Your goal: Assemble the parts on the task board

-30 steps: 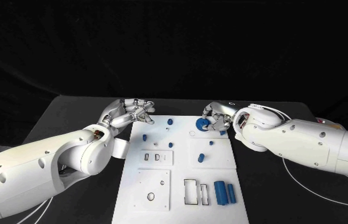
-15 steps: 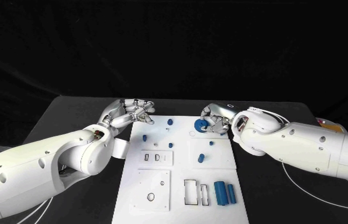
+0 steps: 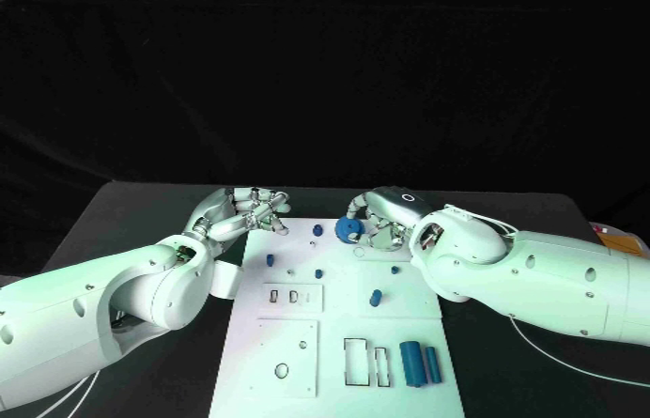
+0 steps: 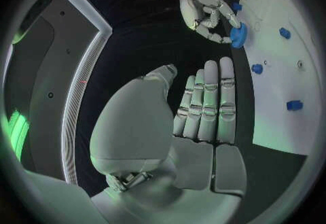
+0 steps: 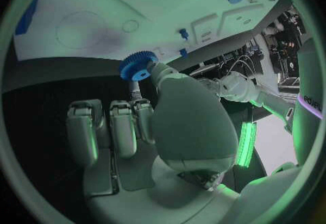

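The right hand [image 3: 376,221] hides part of the blue gear [image 3: 349,229]; the task board [image 3: 339,343] runs past the bottom edge.

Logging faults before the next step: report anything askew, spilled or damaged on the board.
Nothing stands out. The blue parts lie or stand in order on the task board; the right hand holds the blue gear over its far end.

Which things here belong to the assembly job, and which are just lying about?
Job:
- task board
- blue gear, held in the right robot hand over the board's far end
- blue parts on the board, e.g. two long bars
- left robot hand, holding nothing, at the board's far left corner

Lying about:
- orange-and-white object at the table's right edge
- white cable
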